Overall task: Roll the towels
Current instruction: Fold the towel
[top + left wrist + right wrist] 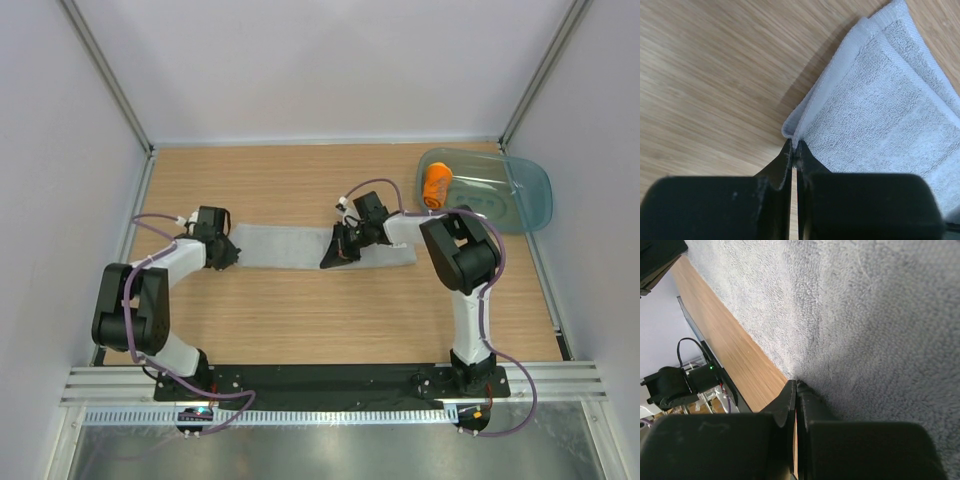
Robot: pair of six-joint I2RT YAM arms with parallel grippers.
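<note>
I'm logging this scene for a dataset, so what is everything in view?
table: one, wooden, under everything.
tub: one, translucent blue-green, far right corner.
orange towel: one, rolled, inside the tub.
grey towel: one, light grey, flat strip mid-table between the grippers.
left gripper: one, black, shut on the grey towel's left corner.
right gripper: one, black, shut on the grey towel's near edge.

Light wooden table, walled on three sides

A grey towel lies flat as a long strip across the middle, running left to right. A translucent blue-green tub sits in the far right corner, near the strip's right end. A black mounting plate spans the near edge.
</note>
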